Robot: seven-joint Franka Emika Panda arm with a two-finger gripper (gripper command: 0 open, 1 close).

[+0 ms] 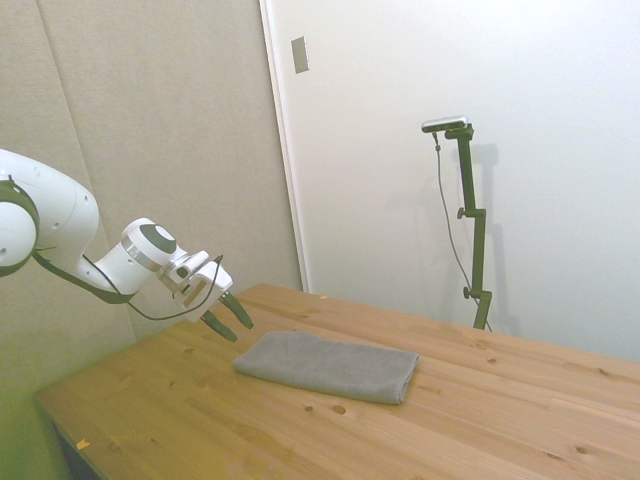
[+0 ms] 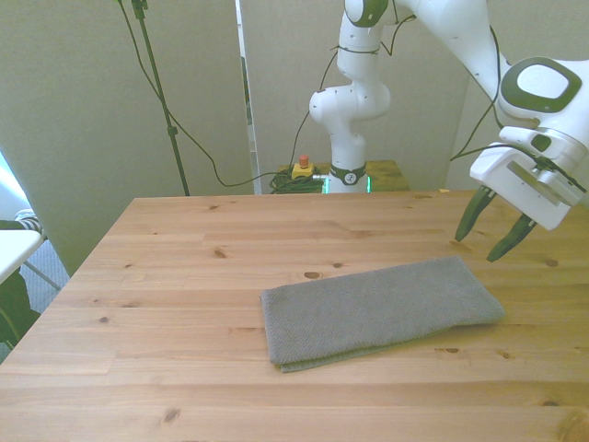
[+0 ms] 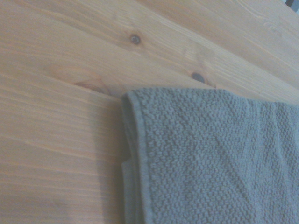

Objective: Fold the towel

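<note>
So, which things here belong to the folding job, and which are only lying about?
For the job:
- towel, lying already doubled
- gripper, open, in the air beyond one end of it

Lying about:
- yellow box with red button, behind the table

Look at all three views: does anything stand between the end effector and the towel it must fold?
Nothing visible does. The end effector hangs open above the table, just off one short end of the towel, with only bare wood between them. The wrist view shows that towel edge unobstructed.
</note>
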